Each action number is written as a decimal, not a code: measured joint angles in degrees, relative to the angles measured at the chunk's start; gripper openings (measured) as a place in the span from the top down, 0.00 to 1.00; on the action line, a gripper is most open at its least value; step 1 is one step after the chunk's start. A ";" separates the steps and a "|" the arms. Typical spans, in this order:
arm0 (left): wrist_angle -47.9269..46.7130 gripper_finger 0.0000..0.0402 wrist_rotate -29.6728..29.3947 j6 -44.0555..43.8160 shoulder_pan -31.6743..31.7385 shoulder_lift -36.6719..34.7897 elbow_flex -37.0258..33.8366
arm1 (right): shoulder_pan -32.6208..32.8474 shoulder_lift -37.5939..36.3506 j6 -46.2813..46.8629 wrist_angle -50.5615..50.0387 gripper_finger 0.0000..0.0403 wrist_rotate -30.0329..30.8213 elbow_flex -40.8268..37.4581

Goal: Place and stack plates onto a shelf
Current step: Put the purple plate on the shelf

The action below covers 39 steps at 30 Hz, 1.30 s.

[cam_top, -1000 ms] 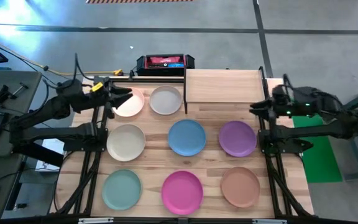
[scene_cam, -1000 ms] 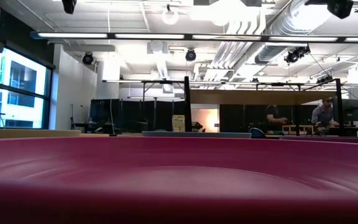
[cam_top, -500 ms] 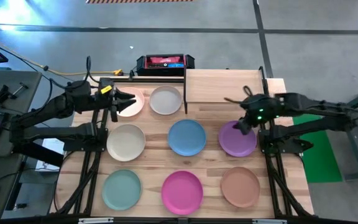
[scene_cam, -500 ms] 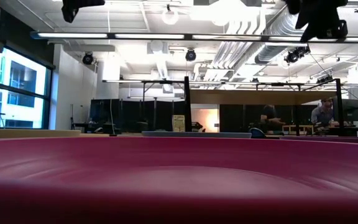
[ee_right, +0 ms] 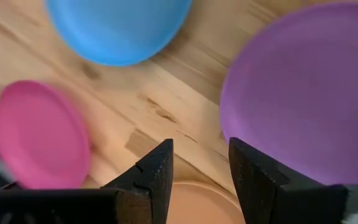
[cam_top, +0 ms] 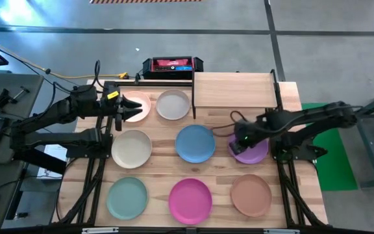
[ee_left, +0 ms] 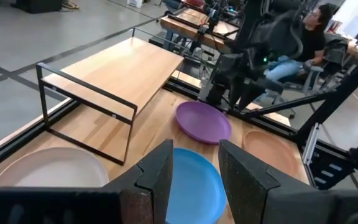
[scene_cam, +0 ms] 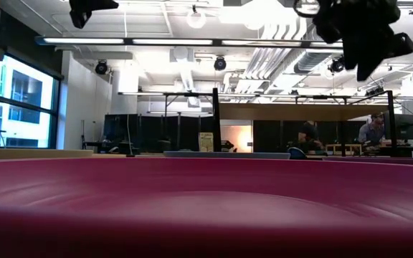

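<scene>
Eight plates lie flat on the wooden table: pale pink (cam_top: 140, 104), grey-white (cam_top: 173, 104), cream (cam_top: 132, 148), blue (cam_top: 195, 143), purple (cam_top: 257, 151), teal-green (cam_top: 127, 198), magenta (cam_top: 190, 200) and tan-brown (cam_top: 250, 195). The shelf (cam_top: 234, 90) stands bare at the far right. My right gripper (cam_top: 239, 138) hangs open above the purple plate's left rim (ee_right: 241, 118), pointing steeply down and touching nothing. My left gripper (cam_top: 132, 107) is open above the pink plate, pointing toward the table's right; its fingers (ee_left: 194, 168) hold nothing.
A black and red device (cam_top: 172, 64) sits beyond the table's far edge. Dark frame legs (cam_top: 284, 149) run along both sides of the table. In the low view the magenta plate (scene_cam: 206, 208) fills the foreground. People sit at desks (scene_cam: 371, 132) in the room behind.
My right gripper has swung from the table's right edge toward its middle and come down, tipping from near level to pointing steeply down, and now hangs over the purple plate's left rim. It has stayed open. No plate has moved.
</scene>
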 joint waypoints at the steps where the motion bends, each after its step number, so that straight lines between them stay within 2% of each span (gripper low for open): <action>1: -0.08 0.71 0.38 0.04 0.00 0.00 0.00 | 0.67 1.33 1.15 0.00 0.66 0.69 -0.02; 6: -0.70 0.71 2.84 1.05 0.00 0.13 0.00 | 3.42 7.41 4.47 1.09 0.66 2.34 -0.02; 19: -6.13 0.71 2.97 2.11 0.00 0.11 0.00 | 5.12 20.45 5.95 3.00 0.66 2.83 -0.04; 39: -7.96 0.71 2.94 2.67 0.00 0.11 0.00 | 5.10 28.55 5.95 4.59 0.66 5.39 -0.04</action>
